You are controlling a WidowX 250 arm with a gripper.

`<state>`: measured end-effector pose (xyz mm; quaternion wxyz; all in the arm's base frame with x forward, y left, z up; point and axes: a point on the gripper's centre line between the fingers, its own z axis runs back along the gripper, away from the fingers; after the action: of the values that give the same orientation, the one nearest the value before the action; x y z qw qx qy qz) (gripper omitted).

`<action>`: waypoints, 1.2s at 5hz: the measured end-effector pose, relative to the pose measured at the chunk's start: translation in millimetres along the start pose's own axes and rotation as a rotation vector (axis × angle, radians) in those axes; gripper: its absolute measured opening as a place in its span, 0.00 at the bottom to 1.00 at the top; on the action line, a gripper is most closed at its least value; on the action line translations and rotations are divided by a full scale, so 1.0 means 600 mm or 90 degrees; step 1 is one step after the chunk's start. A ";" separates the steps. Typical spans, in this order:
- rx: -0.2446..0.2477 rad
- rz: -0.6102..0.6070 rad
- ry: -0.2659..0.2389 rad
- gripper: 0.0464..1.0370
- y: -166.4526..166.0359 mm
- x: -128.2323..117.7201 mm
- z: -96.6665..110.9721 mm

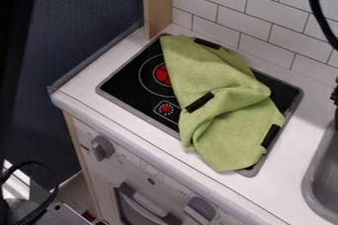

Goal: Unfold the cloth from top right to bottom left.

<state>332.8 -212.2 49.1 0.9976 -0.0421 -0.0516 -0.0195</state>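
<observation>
Found green fabric cloth with black patches, rumpled and partly folded across black glass stove top, lapping its front edge. Set in white tabletop; grey sink to its right, white tiled wall behind. Cannot tell jaws' opening or hold.

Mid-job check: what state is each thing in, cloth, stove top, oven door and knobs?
Cloth: bunched, partly folded over itself
Stove top: partly covered by the cloth
Oven door: looks shut
Left knob: setting unclear
Right knob: setting unclear
</observation>
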 end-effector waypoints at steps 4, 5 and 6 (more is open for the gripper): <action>0.075 0.101 -0.017 0.96 0.184 0.019 -0.027; 0.114 0.107 -0.034 0.96 0.217 0.029 -0.023; 0.138 0.122 -0.067 0.96 0.251 0.046 -0.019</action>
<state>367.9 -64.0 28.5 0.9894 0.0603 -0.1016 0.0839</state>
